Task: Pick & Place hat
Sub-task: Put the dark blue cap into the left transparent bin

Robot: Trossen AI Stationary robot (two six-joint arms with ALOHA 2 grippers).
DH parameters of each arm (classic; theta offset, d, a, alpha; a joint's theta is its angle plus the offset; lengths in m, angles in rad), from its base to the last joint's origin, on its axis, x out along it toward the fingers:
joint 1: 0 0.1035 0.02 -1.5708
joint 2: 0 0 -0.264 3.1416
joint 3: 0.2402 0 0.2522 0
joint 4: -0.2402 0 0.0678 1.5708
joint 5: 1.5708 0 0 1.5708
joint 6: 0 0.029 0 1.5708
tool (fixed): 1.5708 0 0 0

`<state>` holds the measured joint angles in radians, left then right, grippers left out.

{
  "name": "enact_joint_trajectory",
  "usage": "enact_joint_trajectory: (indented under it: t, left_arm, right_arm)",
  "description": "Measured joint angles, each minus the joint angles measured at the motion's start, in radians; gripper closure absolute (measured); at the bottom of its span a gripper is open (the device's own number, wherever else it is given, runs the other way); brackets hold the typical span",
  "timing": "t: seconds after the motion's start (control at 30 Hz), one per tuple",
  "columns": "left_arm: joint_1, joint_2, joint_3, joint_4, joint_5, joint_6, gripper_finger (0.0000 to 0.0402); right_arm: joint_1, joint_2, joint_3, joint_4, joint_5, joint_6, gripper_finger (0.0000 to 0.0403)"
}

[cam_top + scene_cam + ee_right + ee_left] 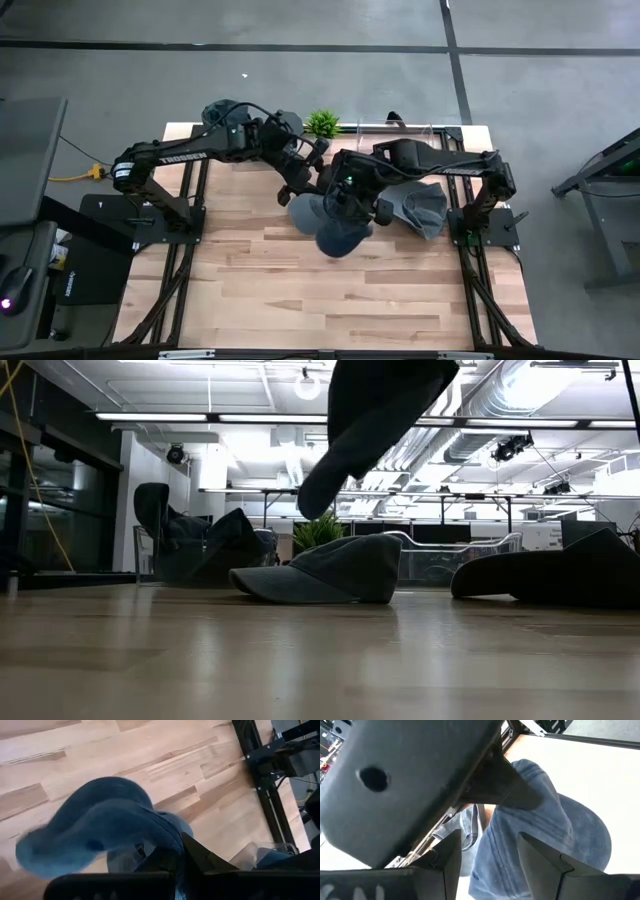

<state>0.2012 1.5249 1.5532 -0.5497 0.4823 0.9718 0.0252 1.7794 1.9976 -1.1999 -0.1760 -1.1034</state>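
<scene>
Blue-grey denim hat [340, 237], held off the table, near-centre: the right gripper [176, 851] has its fingers pinched on the crown fabric, so the cap hangs free for carrying. Brim droops toward the near-left; long axis slants down from crown to brim. Wooden table [300, 290], bare planks beneath. Second hat [325, 570], resting flat just behind, brim pointing left. Left gripper [487, 855], just beyond, fingers partly open, holding nothing. Dark hat at far right.

One hat [335, 240] hangs above the table [300, 300], between two others.
</scene>
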Motion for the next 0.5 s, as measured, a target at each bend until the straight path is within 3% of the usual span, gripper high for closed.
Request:
enact_joint_trajectory:
  t: [0.5]
  left_arm:
    - [0.000,0.000,0.000,-0.002,0.006,-0.001,0.0234]
  right_arm:
    - [0.028,0.043,0.102,-0.024,0.070,-0.025,0.0403]
